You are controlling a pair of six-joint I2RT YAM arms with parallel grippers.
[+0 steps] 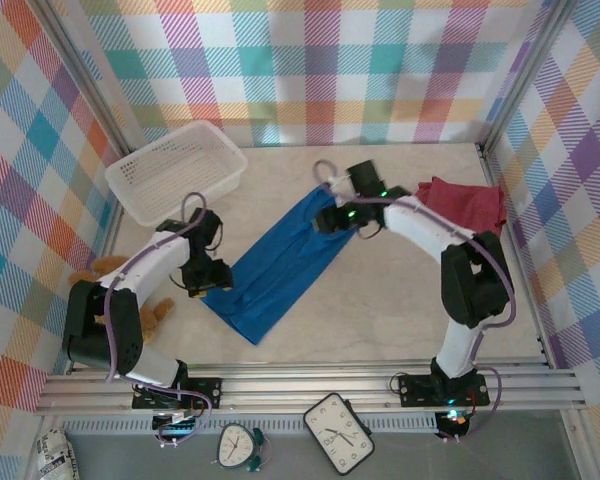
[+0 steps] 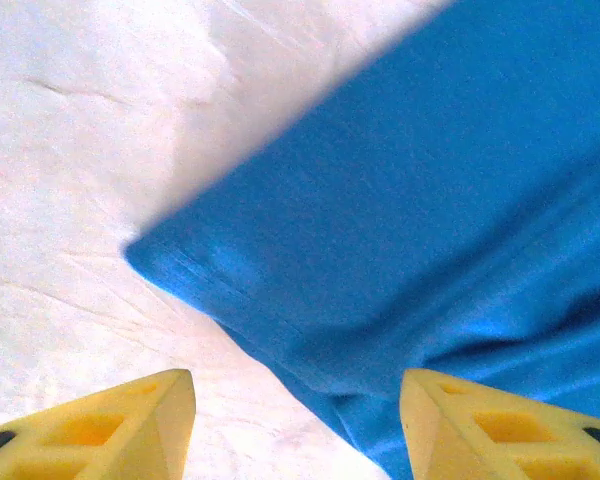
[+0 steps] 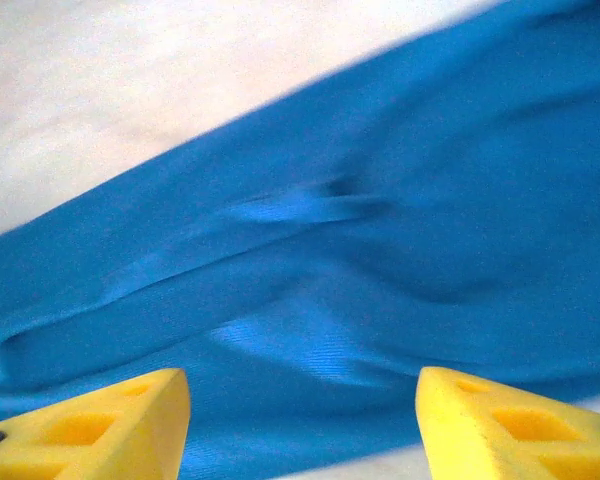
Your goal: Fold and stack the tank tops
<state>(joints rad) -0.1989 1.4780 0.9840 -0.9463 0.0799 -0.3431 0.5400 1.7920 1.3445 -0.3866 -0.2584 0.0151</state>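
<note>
Blue tank top (image 1: 280, 268) lies flat beneath the left gripper (image 2: 295, 388) and right gripper (image 3: 302, 378); both have their fingers spread and grasp nothing.

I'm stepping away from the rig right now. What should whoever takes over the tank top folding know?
Left hand: open, holding nothing, over the near left end of the blue tank top.
Right hand: open, holding nothing, over the far end of the same top.
Things: the blue tank top lies diagonally in the middle as a long narrow strip, apparently folded lengthwise. A dark red top sits bunched at the far right corner.
Done: probably the blue top's first fold.
Left: fold the blue top shorter, fold the red one, stack them.
</note>
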